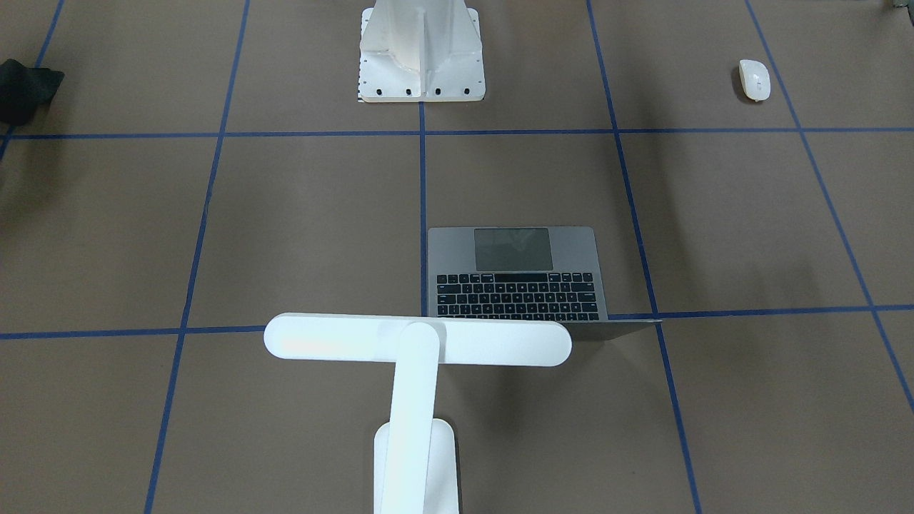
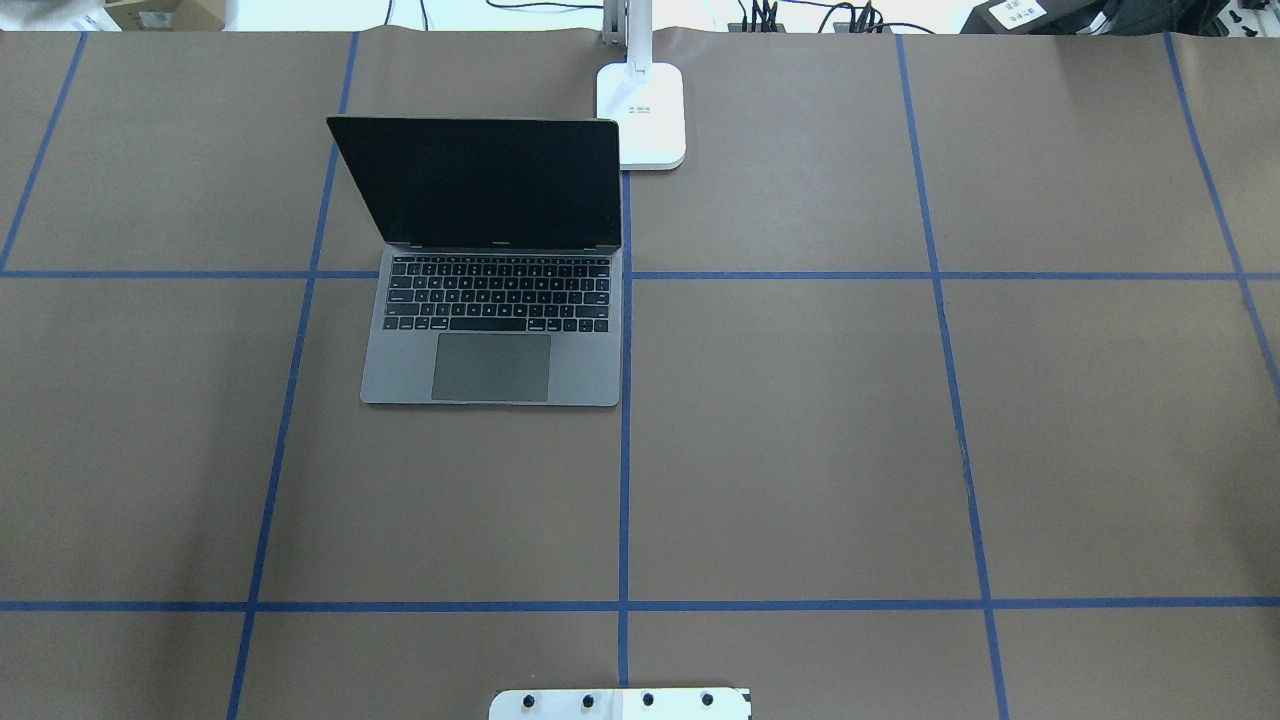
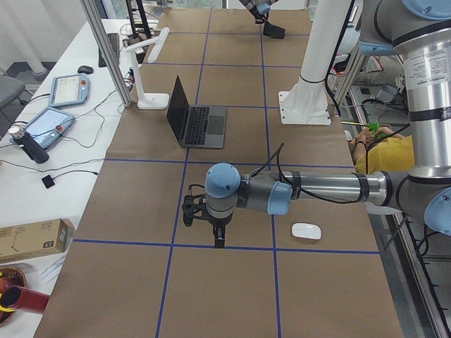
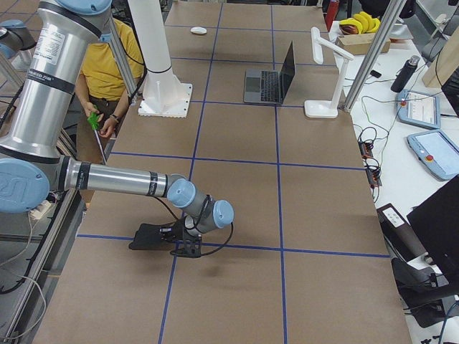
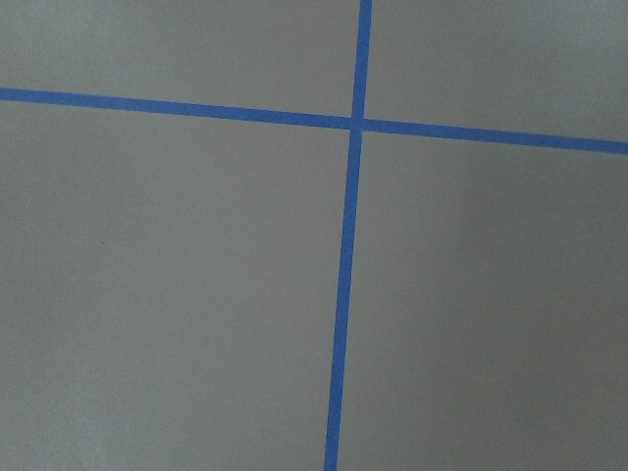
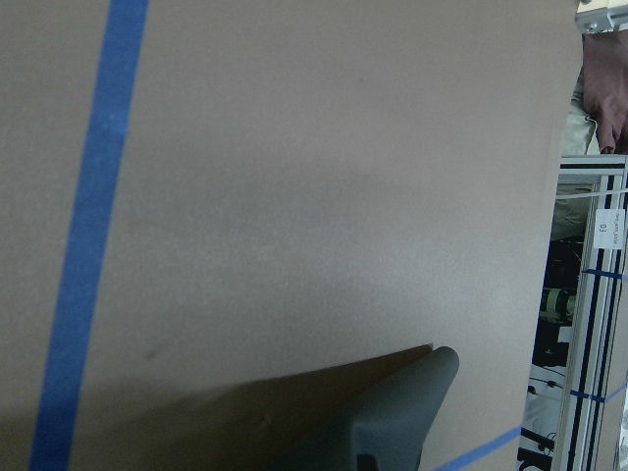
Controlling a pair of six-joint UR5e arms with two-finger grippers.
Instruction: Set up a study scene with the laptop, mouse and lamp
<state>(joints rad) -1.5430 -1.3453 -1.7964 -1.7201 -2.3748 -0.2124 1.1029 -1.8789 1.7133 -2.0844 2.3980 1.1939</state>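
Laptop (image 2: 490, 300) is open on the worktop, left of centre in the overhead view, its right edge along the middle tape line. Long axis runs left-right across the worktop. The trackpad edge points at the robot, the dark screen faces the robot and the lid leans back toward the far side.

Lamp (image 1: 418, 341): its base (image 2: 641, 115) sits at the far edge, just beside the laptop's rear right corner. The upper arm reaches toward the robot and the bar head forms a T. The bar's long axis runs left-right, parallel to the lid, and it hangs over the lid's top edge in the front-facing view.

Mouse (image 1: 755, 78) is on the robot's left, near the robot's side and well apart from the laptop. Its long axis runs roughly robot-to-far-edge. It is out of the overhead frame.

Left pincer (image 3: 219, 239) hangs well above the bare worktop near a tape crossing, with the mouse nearby. Cannot tell if it is open or closed, since its wrist view shows only paper and 2 tape lines.

Right pincer (image 4: 185, 247) is low at the worktop on the robot's right, at a flat black pad (image 4: 150, 235). Cannot tell whether it grips the pad.

White bolted pedestal (image 1: 421, 57) stands at the robot's side, centre.
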